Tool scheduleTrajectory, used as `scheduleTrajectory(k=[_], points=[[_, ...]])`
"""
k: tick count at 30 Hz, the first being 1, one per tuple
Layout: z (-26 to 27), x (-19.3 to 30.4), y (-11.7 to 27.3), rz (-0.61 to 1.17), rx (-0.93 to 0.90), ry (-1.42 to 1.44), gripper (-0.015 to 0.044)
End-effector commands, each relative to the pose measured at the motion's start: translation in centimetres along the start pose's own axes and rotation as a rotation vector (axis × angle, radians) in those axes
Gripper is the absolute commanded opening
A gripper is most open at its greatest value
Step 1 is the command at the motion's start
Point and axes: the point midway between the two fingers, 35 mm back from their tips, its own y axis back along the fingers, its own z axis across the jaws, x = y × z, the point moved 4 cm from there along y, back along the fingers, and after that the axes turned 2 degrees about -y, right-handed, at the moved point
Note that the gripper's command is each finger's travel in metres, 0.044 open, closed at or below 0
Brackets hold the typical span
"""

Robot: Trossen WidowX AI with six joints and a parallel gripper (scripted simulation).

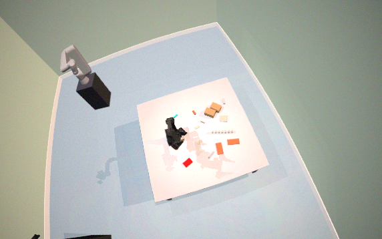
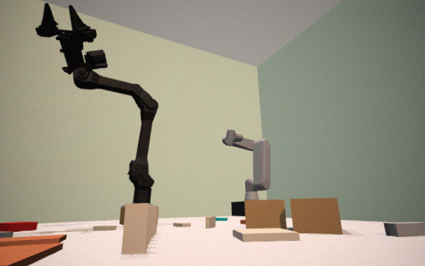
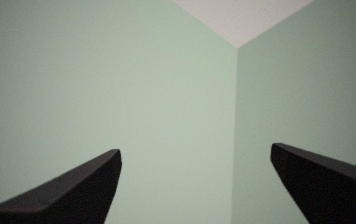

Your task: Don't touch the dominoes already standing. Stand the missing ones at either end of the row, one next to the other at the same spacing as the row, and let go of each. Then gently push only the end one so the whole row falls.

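A row of several tan dominoes (image 1: 222, 131) (image 2: 139, 230) stands on the white board (image 1: 167, 180) (image 2: 208, 249). Loose tan dominoes lie flat around it: one (image 1: 197, 127), another (image 1: 200, 142) and a greyish one (image 1: 211, 154). In the exterior view, loose ones lie behind the row (image 2: 104, 227) (image 2: 181, 224). My black arm (image 1: 173, 133) (image 2: 143, 122) is raised high over the board's left part. My gripper (image 2: 61, 11) (image 3: 196, 148) points up at the wall, far above everything. Its fingers stand wide apart with nothing between them.
Two brown blocks (image 1: 212, 109) (image 2: 293, 215), a cream tile (image 1: 223, 118) (image 2: 265, 234), two orange tiles (image 1: 233, 141) (image 1: 219, 148), a red tile (image 1: 187, 162), a teal piece (image 1: 175, 116) and a small orange piece (image 1: 194, 112) lie on the board. A grey arm on a black pedestal (image 1: 93, 90) (image 2: 258, 163) stands off the board.
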Motion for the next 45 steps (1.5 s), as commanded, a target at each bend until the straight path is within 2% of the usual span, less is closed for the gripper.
scheduleTrajectory(k=[1, 4, 13, 20, 27, 36, 45], points=[[0.1, 0.1, -0.1, 0.001, -0.003, 0.002, 0.0426], [1.1, 2.0, -1.0, 0.011, -0.027, 0.000, 0.0440], [5.2, 10.3, -4.9, 0.119, 0.002, -0.306, 0.0440], [9.8, 17.1, -6.6, 0.302, 0.012, -0.486, 0.0440], [17.8, 24.4, -6.7, 0.578, -0.019, -0.638, 0.0440], [30.2, 31.0, -2.7, 1.001, -0.130, -0.698, 0.0440], [41.4, 33.5, 6.2, 1.444, -0.324, -0.577, 0.0440]])
